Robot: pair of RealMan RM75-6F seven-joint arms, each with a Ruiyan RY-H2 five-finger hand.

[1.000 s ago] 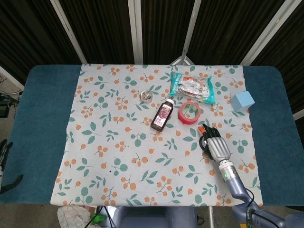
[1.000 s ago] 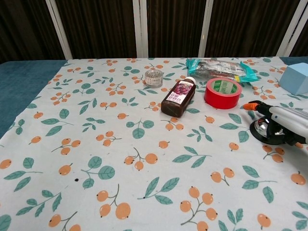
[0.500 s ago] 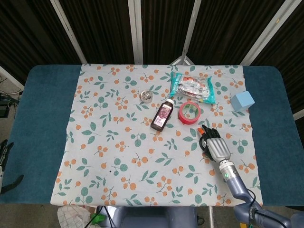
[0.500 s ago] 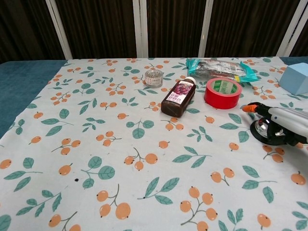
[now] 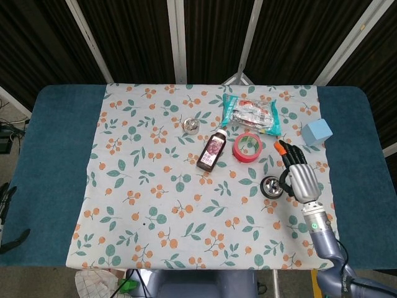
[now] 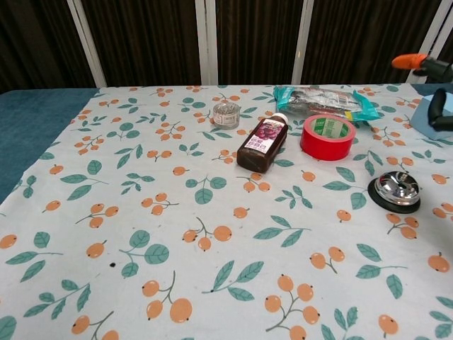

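From chest cam, bell's (image 6: 394,191) chrome dome shows; head cam less so.

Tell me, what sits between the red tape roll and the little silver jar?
The dark juice bottle lies between the red tape roll and silver jar, clearest in the head view.

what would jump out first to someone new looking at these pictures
The right hand, with one orange fingertip, is raised at the right side of the floral cloth, holding nothing. Just left of it, a shiny bell on a black base sits uncovered. Further back, a red tape roll lies beside a dark bottle on its side.
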